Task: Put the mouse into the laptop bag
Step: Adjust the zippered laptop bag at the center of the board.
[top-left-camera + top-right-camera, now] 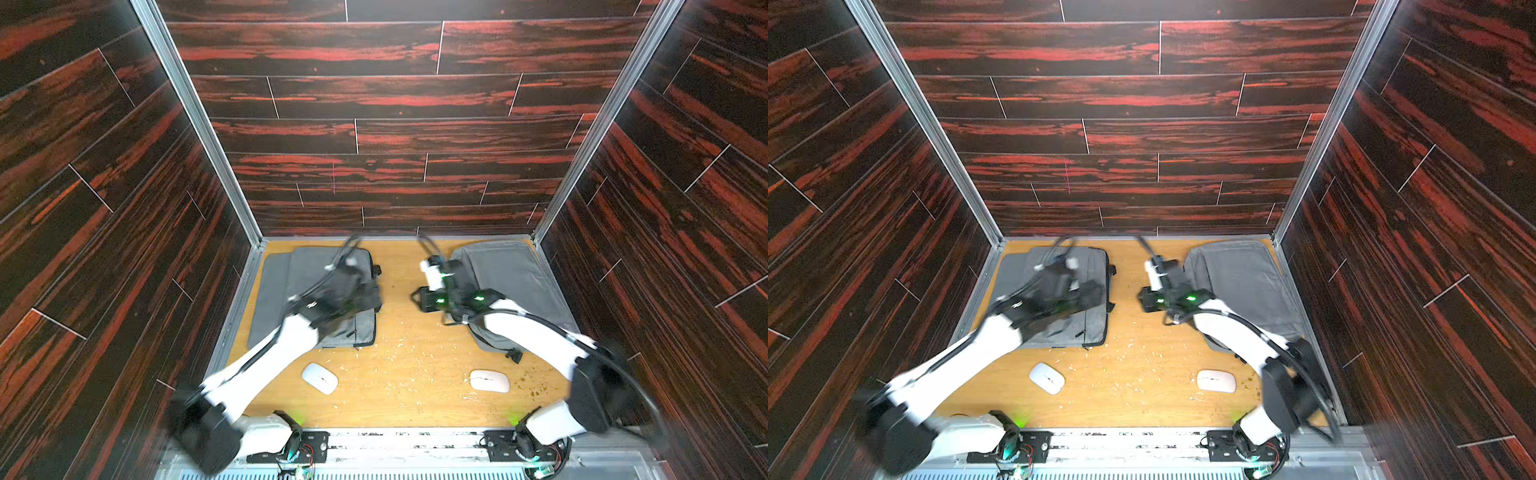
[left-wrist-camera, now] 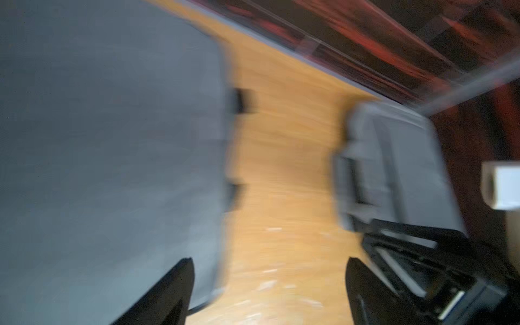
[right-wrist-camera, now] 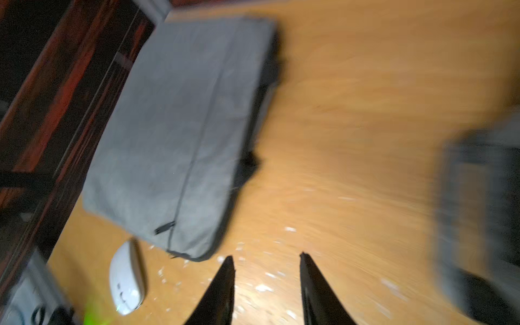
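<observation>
**Status.** The left pincer [image 2: 270,261] stands wide apart and holds nothing. It hangs above the left laptop bag [image 1: 274,291]. The right pincer [image 3: 266,256] is partly spread and also empty, above the table [image 1: 407,324] at the inner edge of the right laptop bag [image 1: 515,270]. Both mice lie on the table, nearer the arm bases. The left mouse [image 1: 319,377] is just in front of the left laptop bag, and the right mouse [image 1: 489,380] is in front of the right laptop bag. Neither mouse is bagged. Whether either zip is open cannot be told.

**Procedure (judged).** Getting both hands to the left laptop bag, to open it, appears to be the step in hand; mouse pick-up comes after:
1. Set the fingers across the mouse's narrow width.
2. Descend until the tips nearly meet the table.
3. Close gently. The shell looks smooth, low and domed, and may slip out.
</observation>
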{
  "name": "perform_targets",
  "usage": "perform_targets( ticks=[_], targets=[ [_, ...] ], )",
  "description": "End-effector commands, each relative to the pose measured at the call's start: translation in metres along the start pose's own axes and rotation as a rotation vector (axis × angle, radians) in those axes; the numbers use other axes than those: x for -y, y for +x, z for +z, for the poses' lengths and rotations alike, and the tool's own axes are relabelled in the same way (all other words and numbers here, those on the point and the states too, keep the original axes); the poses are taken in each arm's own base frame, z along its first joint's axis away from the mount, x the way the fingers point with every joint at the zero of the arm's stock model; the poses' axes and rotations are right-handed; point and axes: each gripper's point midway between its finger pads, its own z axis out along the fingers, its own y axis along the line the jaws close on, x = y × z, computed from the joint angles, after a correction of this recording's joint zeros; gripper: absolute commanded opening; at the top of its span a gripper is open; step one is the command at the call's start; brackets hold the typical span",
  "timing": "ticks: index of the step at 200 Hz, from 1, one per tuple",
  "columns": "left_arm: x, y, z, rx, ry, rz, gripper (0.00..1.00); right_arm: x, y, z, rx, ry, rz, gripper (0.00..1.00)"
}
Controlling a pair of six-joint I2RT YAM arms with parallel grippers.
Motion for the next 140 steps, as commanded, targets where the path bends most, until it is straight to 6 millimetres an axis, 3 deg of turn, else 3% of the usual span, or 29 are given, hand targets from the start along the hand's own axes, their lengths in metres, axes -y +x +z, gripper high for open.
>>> perform_targets(
  ticks=[1,34,72,108,140],
  targets=[
    [-0.064,0.007,-0.026,0.028,-0.213,-0.006,0.91,-0.021,0.006,0.033,-0.043,-0.095,0.009,0.4],
    [-0.124,0.007,-0.051,0.059,-0.36,-0.082,0.95,-0.044,0.018,0.069,-0.116,-0.187,0.016,0.4],
    [-0.171,0.017,-0.052,0.029,-0.418,-0.219,0.98,-0.053,0.032,0.105,-0.188,-0.235,0.035,0.4],
    [-0.202,0.026,-0.038,-0.025,-0.423,-0.331,0.98,-0.052,0.042,0.133,-0.237,-0.235,0.055,0.41],
    [-0.209,0.029,-0.02,-0.048,-0.383,-0.375,0.98,-0.04,0.049,0.15,-0.254,-0.177,0.089,0.41]
  ],
)
